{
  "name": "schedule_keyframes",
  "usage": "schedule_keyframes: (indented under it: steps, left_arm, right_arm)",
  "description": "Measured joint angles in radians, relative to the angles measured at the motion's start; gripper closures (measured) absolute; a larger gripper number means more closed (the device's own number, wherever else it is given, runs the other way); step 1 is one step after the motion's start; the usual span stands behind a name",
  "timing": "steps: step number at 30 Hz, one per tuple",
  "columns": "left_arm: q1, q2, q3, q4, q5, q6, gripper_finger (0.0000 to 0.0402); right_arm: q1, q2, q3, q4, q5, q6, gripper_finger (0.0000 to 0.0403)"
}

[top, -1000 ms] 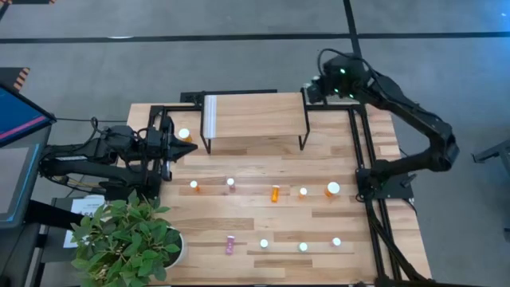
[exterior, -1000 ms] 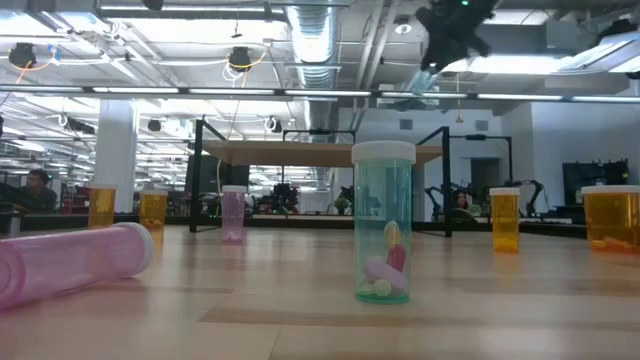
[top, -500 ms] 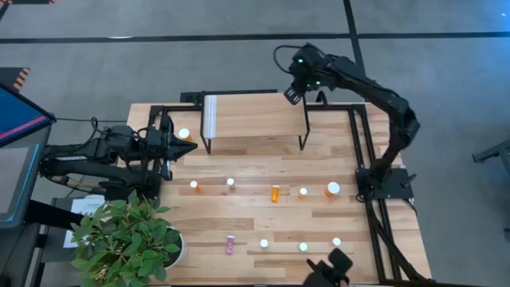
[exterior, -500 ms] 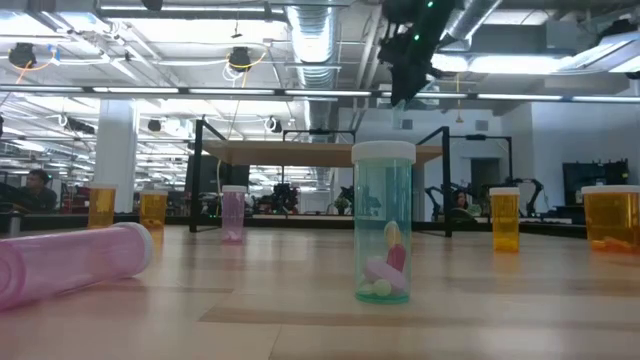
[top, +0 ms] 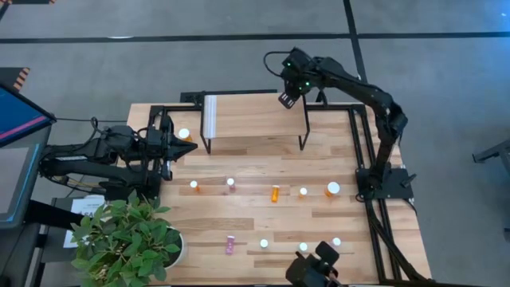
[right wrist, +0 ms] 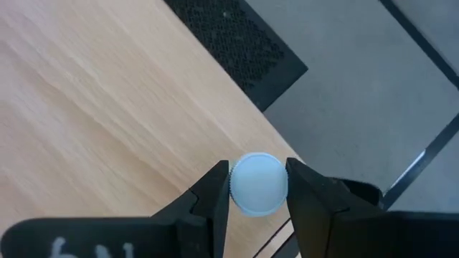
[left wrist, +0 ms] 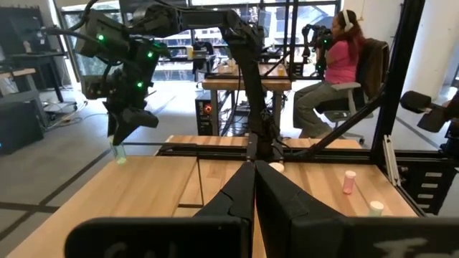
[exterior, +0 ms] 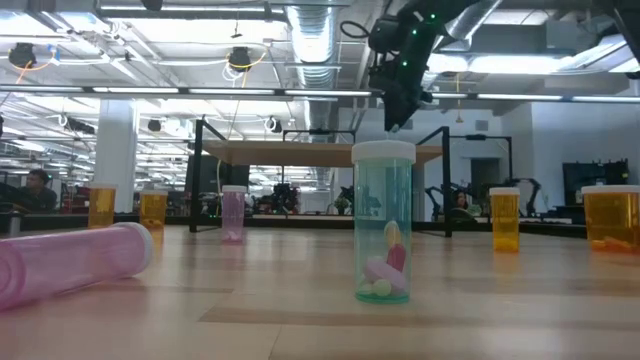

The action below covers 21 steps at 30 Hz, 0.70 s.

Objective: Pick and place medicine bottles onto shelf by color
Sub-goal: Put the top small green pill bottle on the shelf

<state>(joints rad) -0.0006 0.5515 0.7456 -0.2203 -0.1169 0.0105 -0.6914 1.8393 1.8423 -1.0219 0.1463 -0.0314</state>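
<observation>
Fingers of the right gripper (right wrist: 258, 188) were clamped on the white cap of a small medicine bottle (right wrist: 258, 183), one finger on either side of it, with the light wood of the shelf (top: 255, 116) directly beneath and the shelf's edge and grey floor just beyond. From above, this gripper (top: 287, 97) hung over the shelf's far right corner; in the left wrist view a pale green bottle (left wrist: 118, 152) hung below its tips, close to the shelf top, though contact could not be judged. Fingers of the left gripper (top: 177, 144) were pressed fully together, grasping nothing, raised high near the shelf's left end, with a large orange bottle (top: 185, 135) on the counter below them. Other bottles lay well away from both sets of fingers on the counter (top: 263, 215): a row in front of the shelf and a nearer row that included a pink bottle (top: 229, 244) on its side.
</observation>
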Motion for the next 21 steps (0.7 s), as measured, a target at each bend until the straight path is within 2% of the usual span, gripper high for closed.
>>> schedule_keyframes:
  steps: [21]
  left_arm:
    - [0.0, 0.0, 0.0, 0.0, 0.0, -0.015, 0.0401]
  right_arm:
    - [0.003, 0.0, -0.034, 0.041, -0.002, 0.015, 0.0257]
